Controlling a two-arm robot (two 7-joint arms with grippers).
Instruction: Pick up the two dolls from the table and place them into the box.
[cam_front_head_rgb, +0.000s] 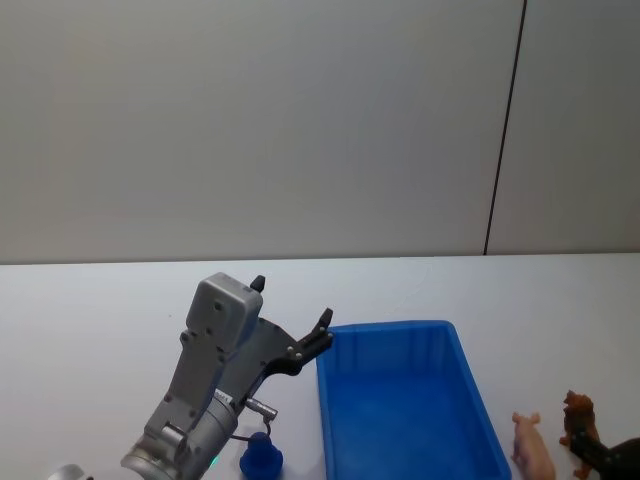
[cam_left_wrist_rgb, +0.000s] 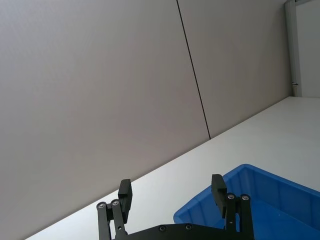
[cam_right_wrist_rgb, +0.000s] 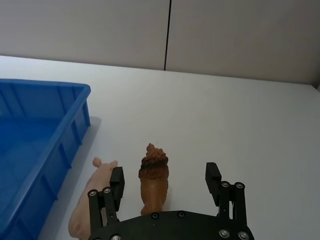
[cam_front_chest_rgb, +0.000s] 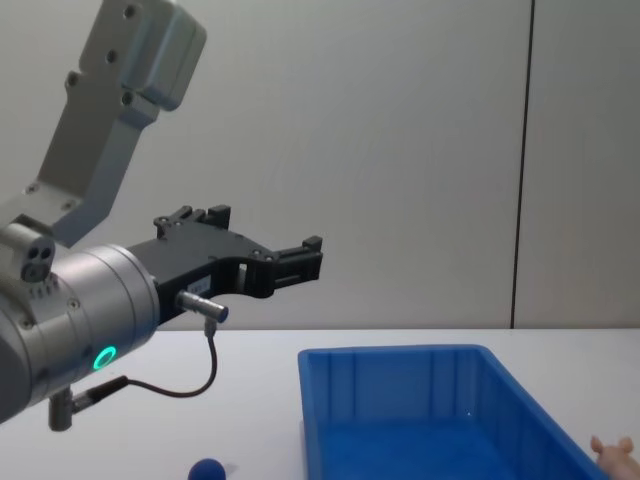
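The brown lion-like doll (cam_right_wrist_rgb: 154, 181) stands on the white table (cam_right_wrist_rgb: 240, 115), between the spread fingers of my open right gripper (cam_right_wrist_rgb: 165, 175), which touches nothing. Just beside it, toward the box, lies the pale pink pig doll (cam_right_wrist_rgb: 94, 202). In the head view the lion (cam_front_head_rgb: 578, 414) and pig (cam_front_head_rgb: 532, 449) sit right of the blue box (cam_front_head_rgb: 400, 400), which holds nothing I can see. My left gripper (cam_front_head_rgb: 292, 300) hangs open and bare above the table at the box's far-left corner, seen also from the chest (cam_front_chest_rgb: 265, 230).
A small blue knob-like object (cam_front_head_rgb: 260, 460) sits on the table under the left arm, left of the box. A grey wall with a dark vertical seam (cam_front_head_rgb: 505, 130) rises behind the table's far edge.
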